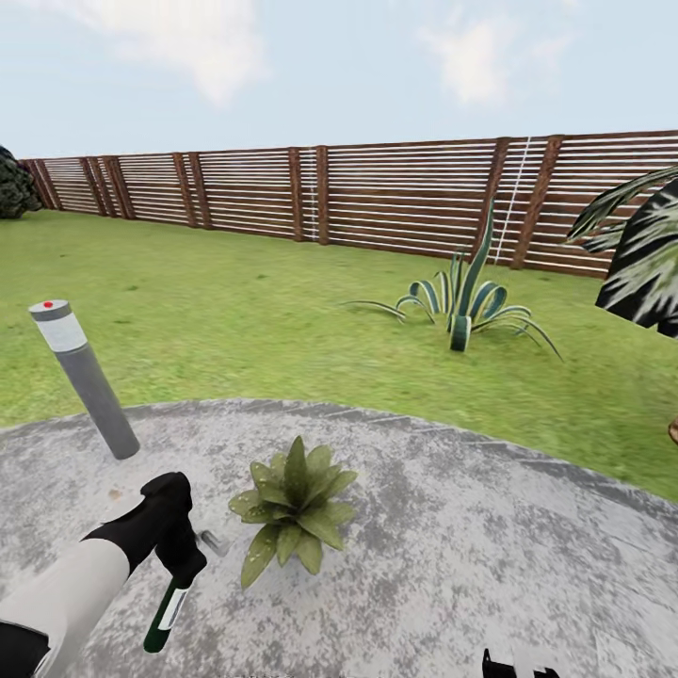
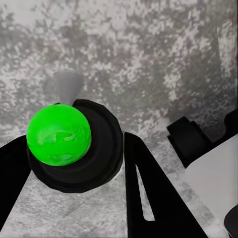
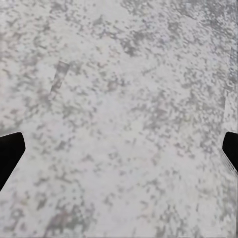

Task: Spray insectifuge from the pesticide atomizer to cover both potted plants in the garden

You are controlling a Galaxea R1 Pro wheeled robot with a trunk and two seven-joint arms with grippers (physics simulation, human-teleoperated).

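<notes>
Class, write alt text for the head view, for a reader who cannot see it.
The left gripper holds a green atomizer beside a potted plant on the grey patio. Behind lie lawn, a grey bollard light, a striped-leaf plant and a slatted wooden fence.

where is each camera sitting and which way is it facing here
Head view: from the robot's head, looking forward and down over the grey patio, a potted plant, the lawn and the fence; the left arm shows.
Left wrist view: on the left arm, looking along the left claw clamped on the green atomizer.
Right wrist view: on the right arm, looking down; the right claw is spread.
All three views share the patio.
</notes>
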